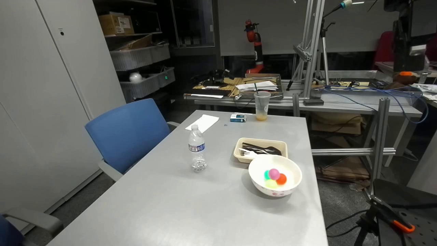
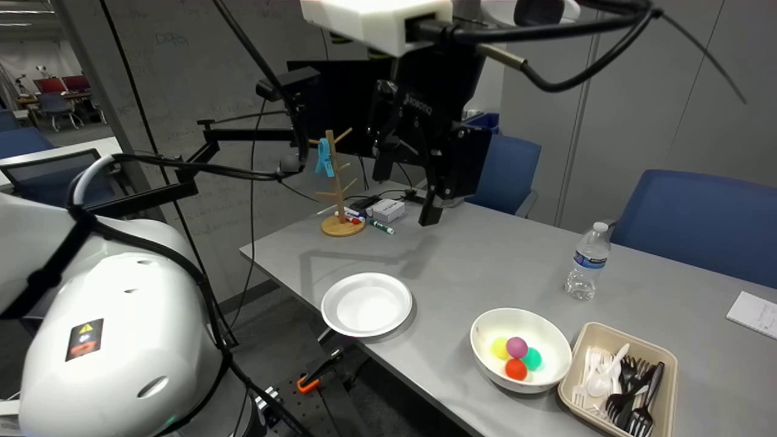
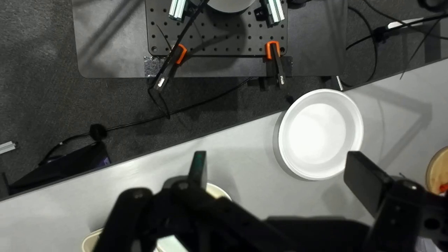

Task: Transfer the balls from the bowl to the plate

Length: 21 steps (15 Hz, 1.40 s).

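The white bowl point(image 2: 549, 332) stands on the table in both exterior views point(image 1: 292, 171). A pink ball point(image 2: 516, 347), a green ball point(image 2: 532, 359), a red ball point(image 2: 516, 369) and a yellow ball point(image 2: 499, 348) lie together inside it. The round white plate point(image 2: 366, 303) lies near the table edge with nothing on it; it also shows in the wrist view point(image 3: 316, 134). My gripper point(image 2: 407, 193) is open and empty, high above the table behind the plate. In the wrist view its fingers point(image 3: 276, 154) are wide apart, and the left finger hides most of the bowl point(image 3: 218, 190) and the balls.
A beige tray of cutlery point(image 2: 666, 388) stands close beside the bowl. A clear water bottle point(image 2: 587, 262) stands behind them. A wooden peg stand point(image 2: 332, 182), markers point(image 2: 382, 227) and a small white box point(image 2: 386, 210) are at the far end. A plastic cup point(image 1: 262, 106) stands at the opposite end.
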{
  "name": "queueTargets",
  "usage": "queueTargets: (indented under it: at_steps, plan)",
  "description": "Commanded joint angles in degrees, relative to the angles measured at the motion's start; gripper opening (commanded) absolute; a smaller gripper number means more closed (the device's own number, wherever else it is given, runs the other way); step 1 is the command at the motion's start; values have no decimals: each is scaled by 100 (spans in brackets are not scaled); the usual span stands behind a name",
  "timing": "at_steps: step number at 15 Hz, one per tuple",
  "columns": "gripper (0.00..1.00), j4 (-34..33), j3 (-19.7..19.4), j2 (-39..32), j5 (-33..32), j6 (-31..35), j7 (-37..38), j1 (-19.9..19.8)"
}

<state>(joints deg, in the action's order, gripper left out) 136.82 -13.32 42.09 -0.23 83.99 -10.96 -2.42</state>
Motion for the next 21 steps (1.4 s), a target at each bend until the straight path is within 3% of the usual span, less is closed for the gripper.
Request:
queueTargets:
  at_steps: [1,3,4,6,9,10,12,15,21]
  plan:
    - [100,79,163,75,-85,339,81,-199]
    - [100,136,183,110,-87,622,100,-227]
    - [100,-1015,242,-811,85,582,180,-30]
    - [100,-1333,290,-1041,110,965,231,-26]
    - [100,-2313,388,-1766,51,1301,579,-12]
    - [100,-1532,391,-1131,67,1290,326,-130]
    - [100,-2004,443,-1540,64,1338,437,-126]
    - [100,-2190,450,-1756,62,1337,452,-127]
    - [100,-1624,490,-1779,18,1884,629,-171]
